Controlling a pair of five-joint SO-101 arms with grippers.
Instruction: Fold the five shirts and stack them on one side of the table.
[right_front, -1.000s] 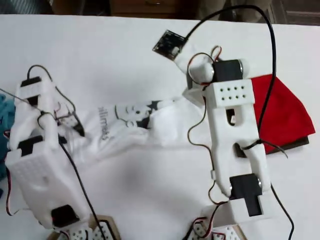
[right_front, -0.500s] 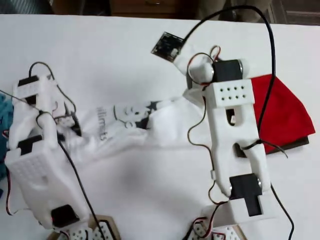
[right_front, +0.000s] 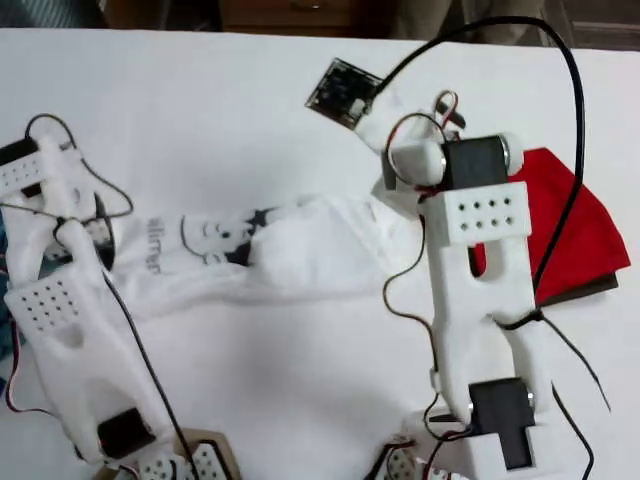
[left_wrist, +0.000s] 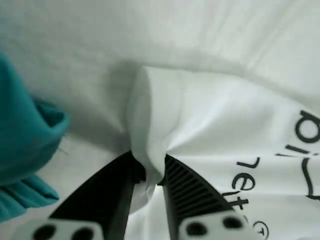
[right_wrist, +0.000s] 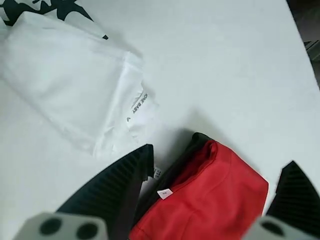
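High view: white shirt (right_front: 300, 245) lies drawn out in a long rumpled band across the counter (right_front: 200, 90), printed end toward the left arm, plain end beside the right arm's wrist.

Left wrist view: left fingers (left_wrist: 182, 187) pressed together on a raised pleat of the white cloth, close to the print. Grip looks shallow, with only a thin ridge of fabric between the pads. Teal shirt (left_wrist: 25, 135) is bunched just beside the pinch, apart from it.

Right wrist view: right fingers (right_wrist: 117, 180) spread wide, holding nothing. They hang over the spot where the white shirt's label end comes near the red shirt (right_wrist: 210, 200).

Step in hand (judgement): shifting the white shirt, already folded into a long narrow band, left by its end. It is stretched but not yet squared, and a lump sits mid-length.

Next move calls for (judgement): the right fingers to move away from the white shirt to the right, still open, while the left gripper works its end. The left pinch must keep from sweeping up the teal shirt.

Holding place: the pile on the right side of the counter. The red shirt lies there folded, on top of a dark layer (right_front: 592, 290); I cannot tell whether that layer is another shirt. White and teal are not yet on the pile.
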